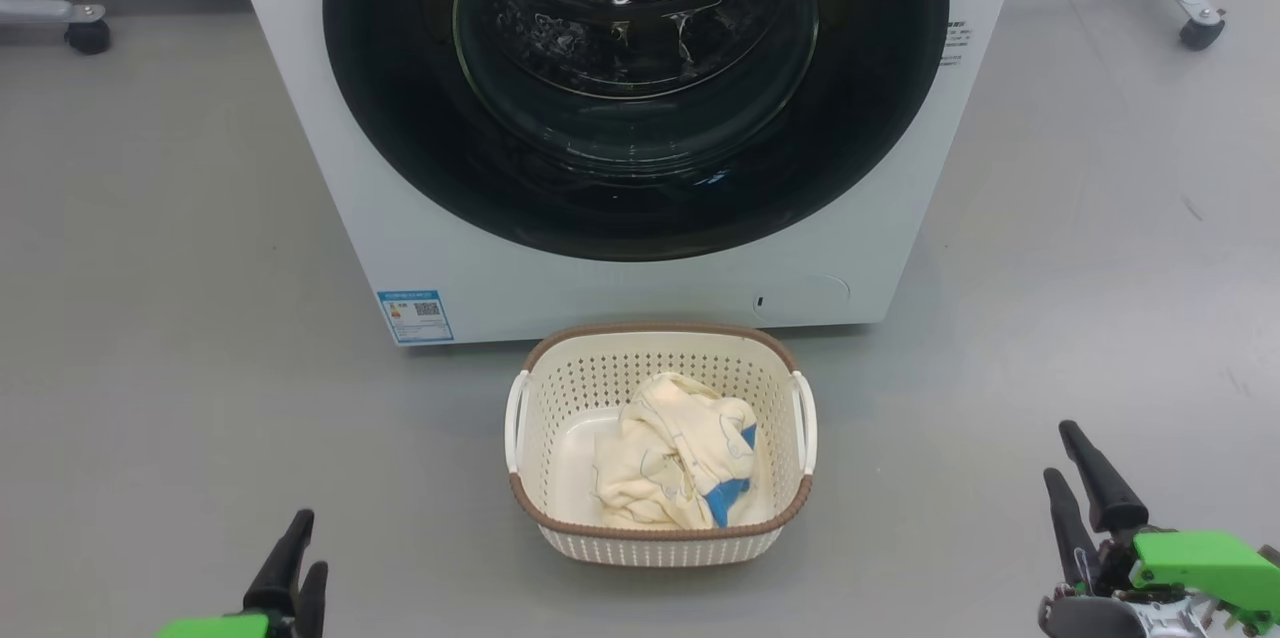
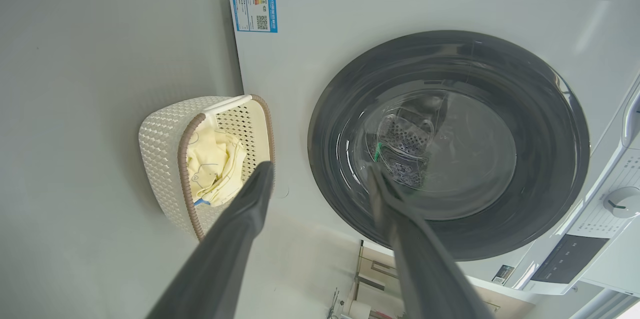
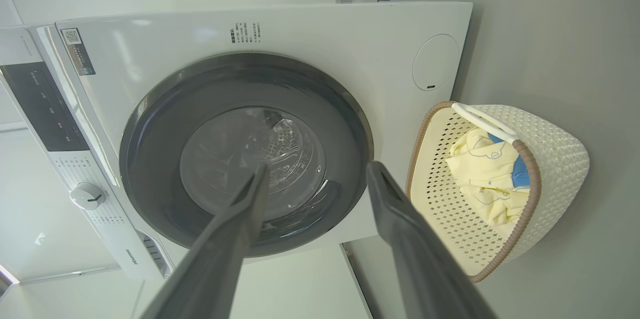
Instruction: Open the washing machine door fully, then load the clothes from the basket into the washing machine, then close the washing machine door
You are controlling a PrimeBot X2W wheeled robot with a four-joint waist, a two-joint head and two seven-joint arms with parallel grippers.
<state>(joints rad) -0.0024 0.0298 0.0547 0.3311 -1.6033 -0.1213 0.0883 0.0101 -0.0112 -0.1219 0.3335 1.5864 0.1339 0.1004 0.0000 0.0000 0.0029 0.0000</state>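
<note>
The white washing machine (image 1: 330, 188) stands ahead with its round black-framed door (image 1: 400, 148) shut flat against the front; the steel drum shows through the glass. On the floor just before it sits the cream basket (image 1: 660, 543) holding the pale yellow and blue clothes (image 1: 680, 468). My left gripper (image 1: 300, 553) is at the lower left, my right gripper (image 1: 1065, 463) at the lower right, both open, empty and well short of the basket. In the wrist views the open left gripper (image 2: 320, 174) and right gripper (image 3: 315, 171) point at the door (image 2: 540, 124) (image 3: 150, 159), with the basket (image 2: 160, 149) (image 3: 560, 159) beside.
Grey floor lies all around the machine and basket. A caster foot of a frame (image 1: 88, 36) stands at the far left and another (image 1: 1200, 30) at the far right. The machine's control panel and dial (image 3: 87, 195) sit above the door.
</note>
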